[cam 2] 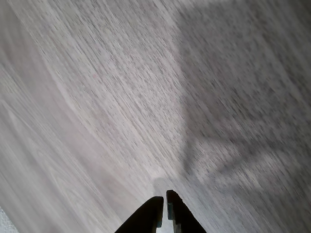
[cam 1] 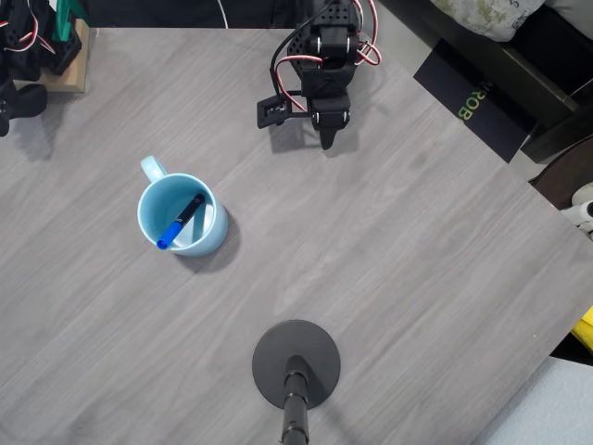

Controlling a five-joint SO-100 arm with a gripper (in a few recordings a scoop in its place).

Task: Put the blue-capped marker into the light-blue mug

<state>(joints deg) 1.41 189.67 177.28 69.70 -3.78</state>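
In the overhead view the light-blue mug [cam 1: 182, 215] stands upright left of the table's middle, its small handle pointing up-left. The blue-capped marker [cam 1: 181, 222] leans inside it, blue cap at the lower left against the rim, dark barrel slanting to the upper right. My black gripper [cam 1: 327, 137] hangs over the far part of the table, well to the right of and beyond the mug, folded back near the arm's base. In the wrist view its two dark fingertips [cam 2: 164, 203] meet at the bottom edge over bare grey wood, shut with nothing between them.
A round black stand base [cam 1: 296, 363] with a pole sits near the front edge. At the back left stands a wooden block [cam 1: 65, 65]. A dark box [cam 1: 482, 97] lies off the table's back right corner. Grey wood grain table [cam 1: 389, 269] stretches between.
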